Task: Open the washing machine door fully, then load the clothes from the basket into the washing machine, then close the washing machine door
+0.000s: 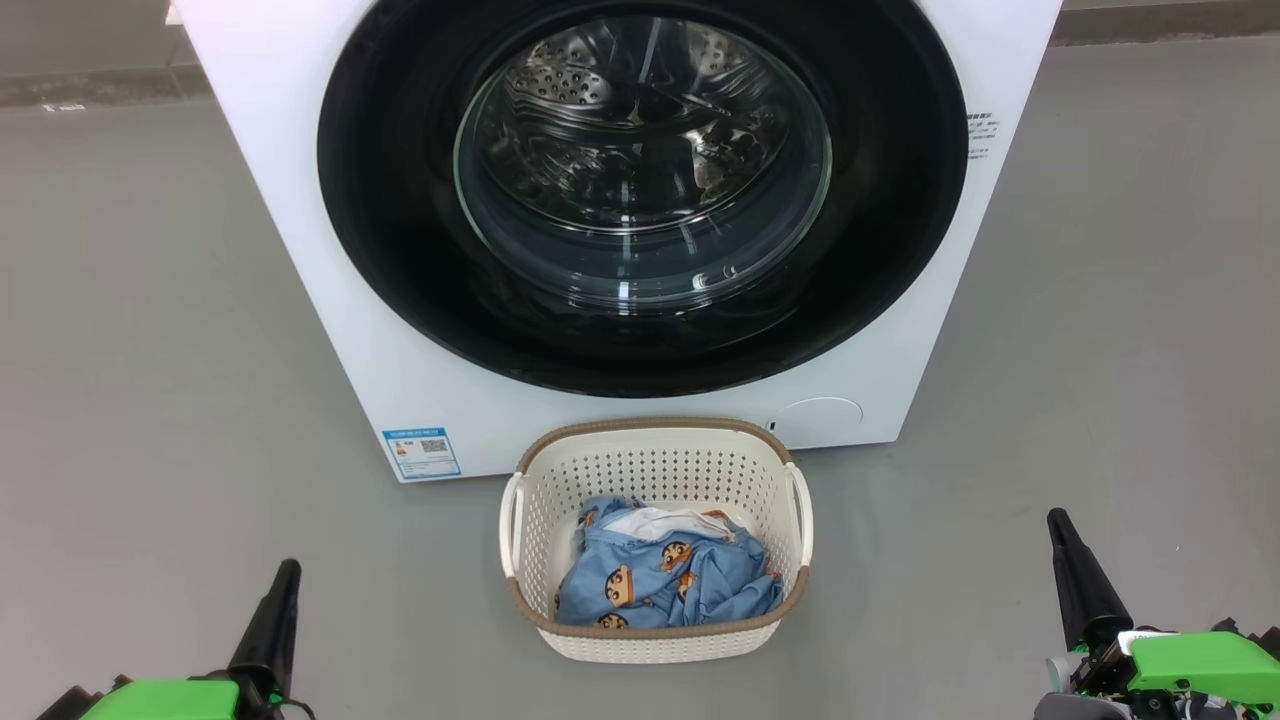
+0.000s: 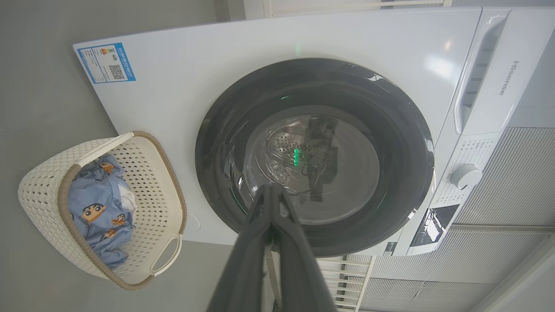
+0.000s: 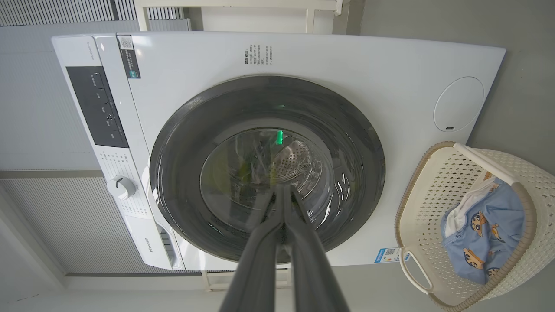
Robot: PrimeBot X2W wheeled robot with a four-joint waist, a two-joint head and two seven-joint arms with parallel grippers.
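Left hand [image 1: 286, 585]: low at the left, both dark fingers pressed together, nothing between them, holding nothing. Points up toward the washing machine [image 1: 300, 250], well apart from it. Right hand [image 1: 1062, 540]: same on the right side, fingers together, empty, touching nothing. Both hover over the grey floor [image 1: 130, 350].

Between the two hands sits the basket [image 1: 650, 470], cream, perforated, brown rim, upright on the floor. It is apart from both hands and just in front of the machine's lower front. The clothes [image 1: 665, 580] lie inside the basket as a crumpled light blue bundle with cartoon faces, a bit of white and orange at the top.

Behind the basket the door [image 1: 400, 250] is shut flush on the machine, with a glossy black rim and the steel drum [image 1: 600, 90] visible through the clear glass. Blue label sticker [image 1: 421, 453] sits at the machine's lower left, round cover [image 1: 820, 420] at its lower right, just behind the basket's corner.
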